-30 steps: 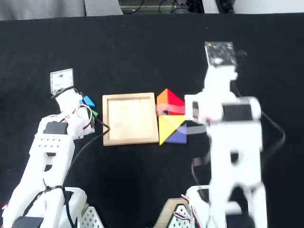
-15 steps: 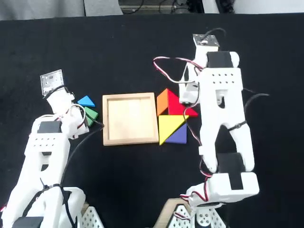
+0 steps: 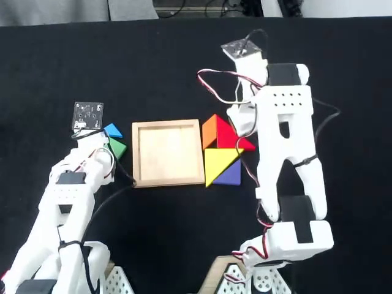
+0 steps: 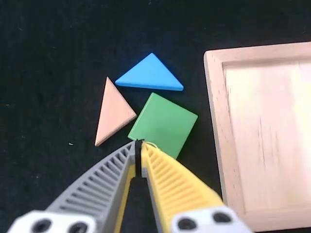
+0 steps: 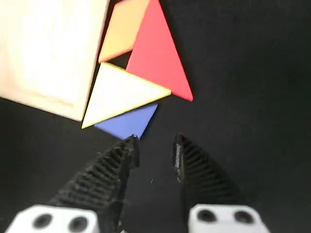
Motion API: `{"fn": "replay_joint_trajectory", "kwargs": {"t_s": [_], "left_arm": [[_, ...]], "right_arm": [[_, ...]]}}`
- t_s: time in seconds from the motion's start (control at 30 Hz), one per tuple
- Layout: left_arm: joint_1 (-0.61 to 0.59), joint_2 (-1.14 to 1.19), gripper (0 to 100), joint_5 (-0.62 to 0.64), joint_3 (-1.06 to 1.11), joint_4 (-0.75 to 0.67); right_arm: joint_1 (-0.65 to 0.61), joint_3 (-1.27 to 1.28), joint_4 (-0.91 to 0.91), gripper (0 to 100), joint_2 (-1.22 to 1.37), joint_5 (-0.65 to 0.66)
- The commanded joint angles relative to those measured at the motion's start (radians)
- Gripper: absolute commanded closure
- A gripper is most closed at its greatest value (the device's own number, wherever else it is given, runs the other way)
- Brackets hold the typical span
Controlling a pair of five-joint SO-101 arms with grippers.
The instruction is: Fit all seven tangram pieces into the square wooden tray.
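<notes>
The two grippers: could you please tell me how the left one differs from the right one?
The left gripper is shut; the right gripper is open. The left gripper is grey and yellow; the right gripper is black. The left gripper's tip is at the green square's edge; the right gripper is over bare cloth, just short of the purple piece. Both hold nothing.

I read the floor of the square wooden tray (image 3: 166, 153) as bare, with its raised rim bounding every side. A blue triangle (image 4: 150, 75), green square (image 4: 164, 124) and pale wooden triangle (image 4: 112, 114) cluster just beside one rim, leaving a narrow strip of black cloth (image 4: 194, 99) between. An orange parallelogram (image 5: 124, 29), red triangle (image 5: 158, 53), yellow triangle (image 5: 121, 94) and dark blue triangle (image 5: 127, 122) block the opposite rim.
</notes>
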Motion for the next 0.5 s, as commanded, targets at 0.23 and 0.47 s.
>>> {"fn": "replay_joint_trajectory", "kwargs": {"t_s": [0.23,0.47], "left_arm": [[0.025,-0.011,97,-0.014,0.001,-0.02],[0.024,-0.011,97,-0.014,-0.001,-0.021]], "right_arm": [[-0.117,-0.051,-0.138,87.7,0.093,0.1],[-0.11,-0.051,-0.222,77.8,0.263,0.098]]}}
